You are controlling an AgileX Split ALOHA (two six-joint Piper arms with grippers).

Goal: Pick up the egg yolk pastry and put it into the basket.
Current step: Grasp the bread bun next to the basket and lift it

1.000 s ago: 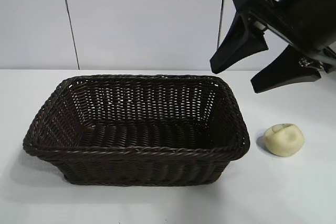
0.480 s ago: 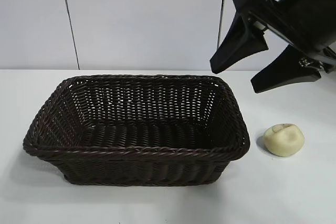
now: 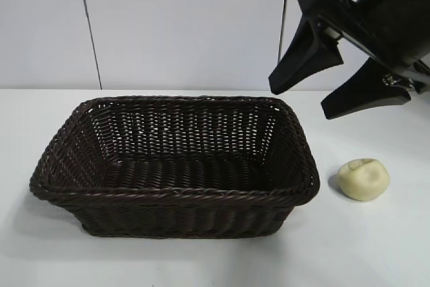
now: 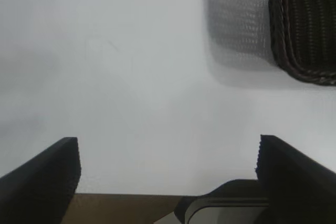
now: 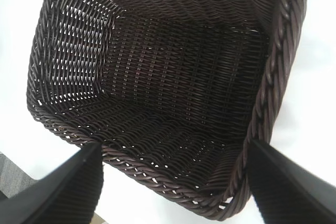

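Pastry [image 3: 363, 179] shows only outside, beside basket [image 3: 301, 186]; right gripper [image 3: 300, 101] open

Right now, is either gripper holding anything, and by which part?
Nothing is held. The right gripper hangs open above the table; the egg yolk pastry lies untouched beside the basket. The left gripper is open over bare table.

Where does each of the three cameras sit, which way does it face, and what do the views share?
Exterior: in front of the table, facing the wall; basket, pastry to its right, open right pincer raised above.
Left wrist: on the left arm, looking down at the table; open left pincer, a basket corner.
Right wrist: on the right arm, looking down into the basket; right pincer.
Shared: all three show the basket.
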